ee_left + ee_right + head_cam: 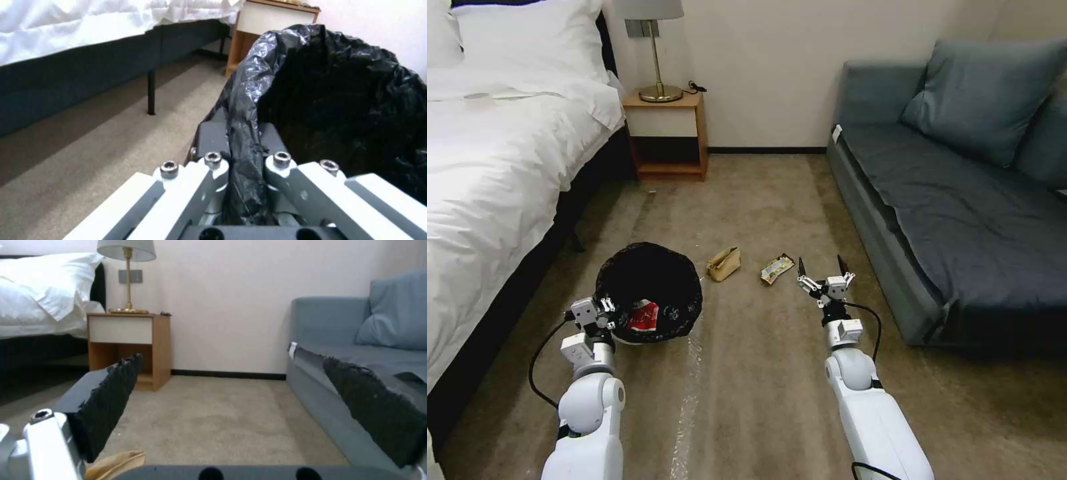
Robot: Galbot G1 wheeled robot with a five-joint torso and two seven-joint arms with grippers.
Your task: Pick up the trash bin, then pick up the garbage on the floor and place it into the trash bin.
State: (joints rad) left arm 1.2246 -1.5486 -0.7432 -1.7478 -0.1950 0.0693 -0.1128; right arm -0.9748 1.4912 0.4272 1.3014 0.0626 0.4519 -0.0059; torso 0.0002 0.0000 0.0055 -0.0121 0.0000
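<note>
On the left, the left gripper [606, 312] is clamped on the near rim of the trash bin [650, 293], its jaws pinched tight on a fold of the black liner [244, 133] — the wrist view shows the plastic squeezed between the pads. A red snack packet [644, 317] already lies inside the bin, which sits beside the bed [494, 167]. Just right of the bin, a little farther off, the tan paper bag [724, 264] lies on the carpet [747, 373], and right of that the yellow-and-black wrapper [777, 268]. Farther right, the right gripper [826, 270] hovers near the wrapper with its jaws spread wide and nothing between them, next to the grey sofa [960, 220]. The step in hand looks like fetching the next piece of litter. To do it well, the right arm should tip down and straddle the wrapper or the bag squarely, closing on a raised edge rather than scraping the carpet — and the left grip must hold firm, since the thin liner could slip.
</note>
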